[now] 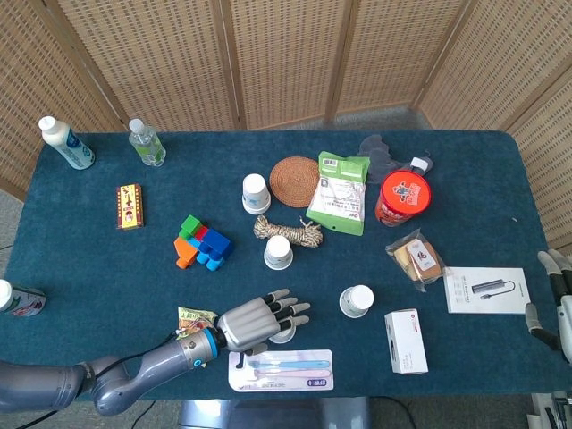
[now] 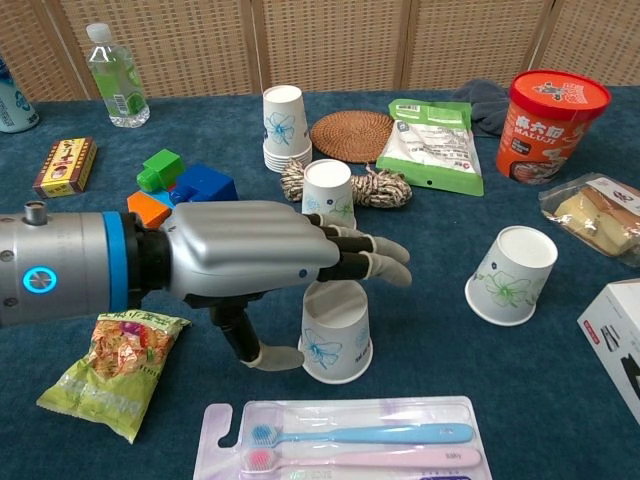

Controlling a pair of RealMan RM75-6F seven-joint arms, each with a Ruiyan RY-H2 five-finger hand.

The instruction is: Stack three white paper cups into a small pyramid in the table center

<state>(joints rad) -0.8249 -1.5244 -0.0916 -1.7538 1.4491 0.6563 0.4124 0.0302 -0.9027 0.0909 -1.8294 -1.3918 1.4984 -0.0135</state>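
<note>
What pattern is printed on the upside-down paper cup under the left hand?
A blue flower outline on white paper cup; chest view shows it best.

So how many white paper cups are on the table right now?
4 spots: a small nested stack beside the woven coaster, one by the rope, one under the left hand, and one upside down to the right. The stack's count is unclear.
</note>
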